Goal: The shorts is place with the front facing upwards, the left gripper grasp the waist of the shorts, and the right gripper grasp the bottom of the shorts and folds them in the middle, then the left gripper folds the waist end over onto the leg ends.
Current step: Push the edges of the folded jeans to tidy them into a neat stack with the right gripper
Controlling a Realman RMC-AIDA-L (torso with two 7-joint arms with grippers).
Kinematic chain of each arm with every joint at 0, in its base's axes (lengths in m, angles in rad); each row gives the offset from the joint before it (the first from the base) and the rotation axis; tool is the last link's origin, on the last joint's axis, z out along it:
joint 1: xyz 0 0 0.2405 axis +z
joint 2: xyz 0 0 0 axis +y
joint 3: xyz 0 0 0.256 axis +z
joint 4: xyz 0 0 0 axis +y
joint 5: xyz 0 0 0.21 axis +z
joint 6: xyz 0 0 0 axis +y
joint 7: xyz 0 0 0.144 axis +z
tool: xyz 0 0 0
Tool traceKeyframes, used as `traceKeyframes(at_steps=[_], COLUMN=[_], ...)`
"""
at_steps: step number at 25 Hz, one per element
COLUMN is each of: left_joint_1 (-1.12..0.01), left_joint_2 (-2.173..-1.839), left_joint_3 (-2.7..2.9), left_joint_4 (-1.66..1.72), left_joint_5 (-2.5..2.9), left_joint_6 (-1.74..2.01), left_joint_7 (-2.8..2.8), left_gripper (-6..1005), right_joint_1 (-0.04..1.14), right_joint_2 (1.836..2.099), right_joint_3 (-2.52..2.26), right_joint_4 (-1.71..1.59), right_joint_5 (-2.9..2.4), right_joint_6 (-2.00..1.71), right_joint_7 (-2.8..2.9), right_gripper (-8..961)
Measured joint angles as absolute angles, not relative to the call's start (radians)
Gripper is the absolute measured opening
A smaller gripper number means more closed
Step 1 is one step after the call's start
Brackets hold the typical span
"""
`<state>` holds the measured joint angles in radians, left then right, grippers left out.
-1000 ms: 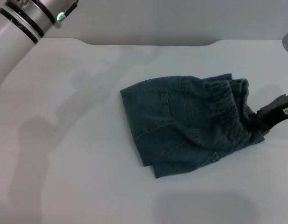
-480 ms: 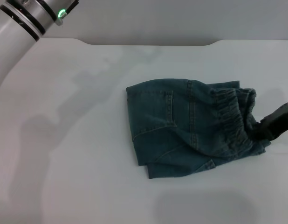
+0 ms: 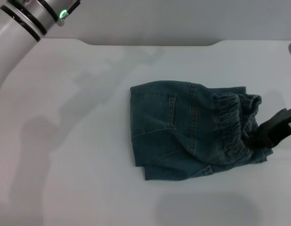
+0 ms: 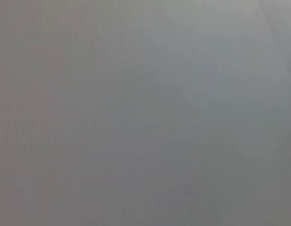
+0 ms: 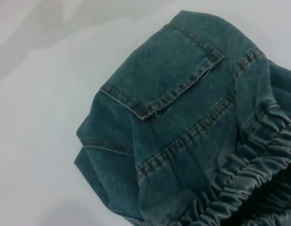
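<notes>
While one folded shorts (image 3: 183,129) lies on table (image 3: 79,155), right pincer (image 3: 253,139) pinches its waist (image 3: 232,125); left pincer unseen.

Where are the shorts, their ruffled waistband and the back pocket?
shorts (image 3: 183,132): head view, middle of the folded denim.
waistband (image 3: 232,125): head view, gathered elastic.
back pocket (image 5: 162,70): right wrist view, pocket centre.

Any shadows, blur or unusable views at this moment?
Head view: soft grey arm shadows fall across the white table beside the shorts; the right gripper is cropped by the frame edge. Left wrist view: featureless grey, nothing legible. Right wrist view: pocket stitching sharp, the waist of the shorts slightly soft.
</notes>
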<state>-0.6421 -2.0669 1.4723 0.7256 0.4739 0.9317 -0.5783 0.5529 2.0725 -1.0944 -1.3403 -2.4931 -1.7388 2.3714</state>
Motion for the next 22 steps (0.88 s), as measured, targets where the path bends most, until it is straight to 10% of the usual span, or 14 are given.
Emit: traceKeyframes(at_steps=[22], left_joint_1=[-0.641], left_joint_2=[-2.069], left_joint_3=[1.481], left_joint_4=[0.726], left_joint_5=[0.474], left_joint_6=[0.925], left_joint_7=[-0.578], left_gripper=[665], right_joint_1=[0.545], right_joint_2=[2.071], right_joint_3=[-1.058], right_joint_4=[-1.351], right_joint_5=[-2.458], right_joint_6=[-1.744], right_joint_7=[2.359], right_gripper=[340])
